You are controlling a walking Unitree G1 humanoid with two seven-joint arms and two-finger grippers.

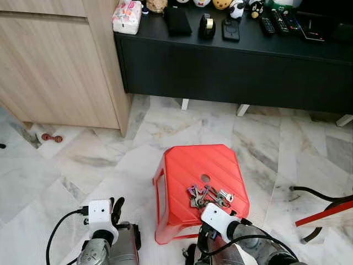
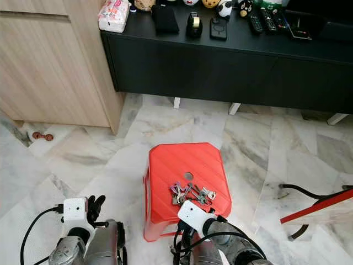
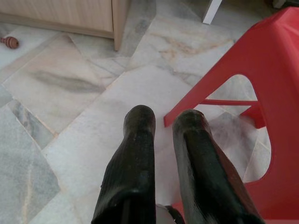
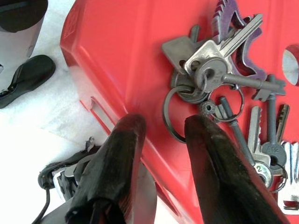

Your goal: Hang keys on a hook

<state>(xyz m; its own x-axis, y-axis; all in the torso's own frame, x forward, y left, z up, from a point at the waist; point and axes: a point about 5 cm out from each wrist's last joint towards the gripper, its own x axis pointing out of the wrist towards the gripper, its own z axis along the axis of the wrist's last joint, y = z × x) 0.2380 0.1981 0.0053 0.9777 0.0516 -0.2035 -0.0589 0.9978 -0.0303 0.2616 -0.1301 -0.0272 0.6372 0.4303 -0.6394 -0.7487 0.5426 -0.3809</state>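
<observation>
Right hand [image 4: 161,135] — fingers apart — hovers beside the keys [image 4: 224,79] on the red stool [image 1: 193,165].

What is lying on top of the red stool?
A bunch of keys on rings lies on the red stool, near its round hole. The right gripper hovers open beside them. The stool's near edge is hidden by the arm.

We see a stool [image 1: 193,171] on the floor [image 1: 83,165] just ahead of us, with a bunch of keys [image 1: 208,196] lying on its near right part. Our right hand [image 4: 163,135] sits just near of the keys; our left hand [image 3: 161,121] hangs over the floor left of the stool. Beyond stands a low counter [image 1: 231,66], and a cabinet [image 1: 55,61] at far left.
</observation>
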